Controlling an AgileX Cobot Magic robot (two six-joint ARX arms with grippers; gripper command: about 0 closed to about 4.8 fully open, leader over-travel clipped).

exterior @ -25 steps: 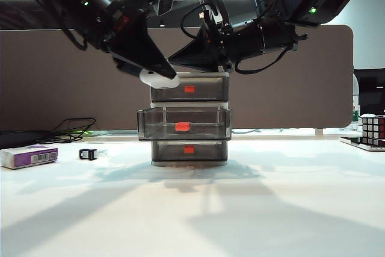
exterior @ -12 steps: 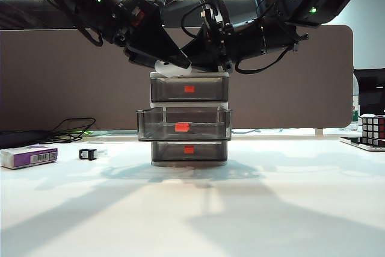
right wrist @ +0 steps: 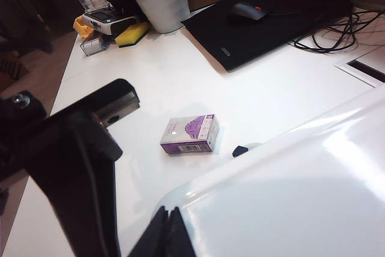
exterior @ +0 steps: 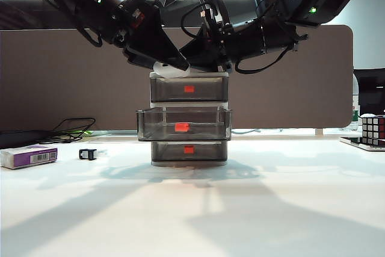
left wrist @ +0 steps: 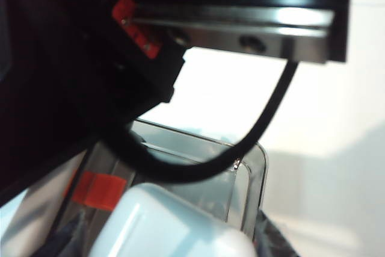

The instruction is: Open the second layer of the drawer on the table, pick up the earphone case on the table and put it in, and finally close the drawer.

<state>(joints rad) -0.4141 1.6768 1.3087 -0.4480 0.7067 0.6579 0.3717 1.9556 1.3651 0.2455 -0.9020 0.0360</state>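
The drawer (exterior: 189,88) stands mid-table, a three-tier unit whose second layer (exterior: 183,123) is pulled out toward the camera, red tab in front. My left gripper (exterior: 171,67) is opening around the white earphone case (exterior: 167,69), just above the unit's top left edge. In the left wrist view the earphone case (left wrist: 171,230) fills the space between the jaws, with the open drawer (left wrist: 243,173) below it. My right gripper (exterior: 198,58) is shut. In the right wrist view the right gripper (right wrist: 168,212) has its tips on the unit's white top (right wrist: 289,197).
A purple-and-white box (exterior: 29,156) and a small black clip (exterior: 88,154) lie at the table's left, with cables (exterior: 72,129) behind. A Rubik's cube (exterior: 373,129) sits at the far right. A brown partition runs along the back.
The left gripper has carried the earphone case up and to the right, from beside the top drawer's left corner to above the unit. The right gripper has stayed put.
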